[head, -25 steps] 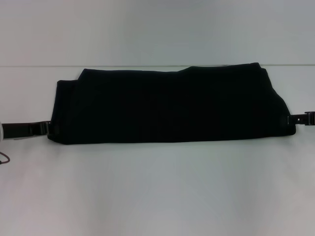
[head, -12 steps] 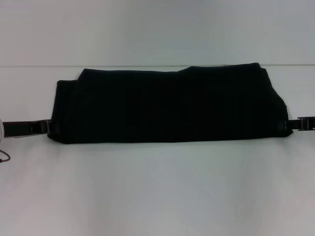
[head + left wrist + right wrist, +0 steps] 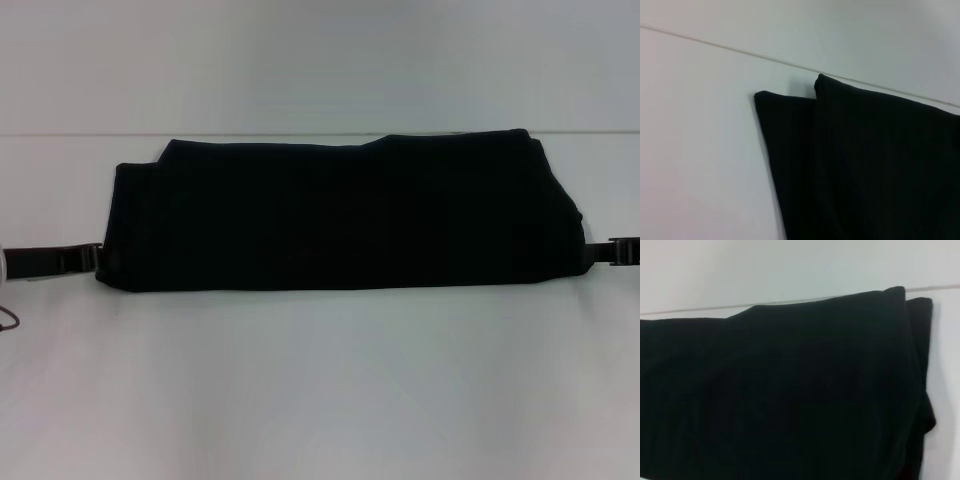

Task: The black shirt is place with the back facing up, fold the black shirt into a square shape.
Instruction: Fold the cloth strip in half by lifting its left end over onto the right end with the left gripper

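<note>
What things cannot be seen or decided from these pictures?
- Left gripper, head view: its tips meet the black shirt at the end, dark against dark, so open or shut cannot be told.
- Right gripper, head view: the same at the other end; the arm is cut off by the picture edge.
- Both wrist views: no fingers appear, only shirt and table.
- Any lettering on the shirt: none visible in any view.

The counter (image 3: 320, 390) is plain white, with a thin seam running across its far side. One thing lies flat on it — the black shirt (image 3: 340, 215), folded into a long band.
</note>
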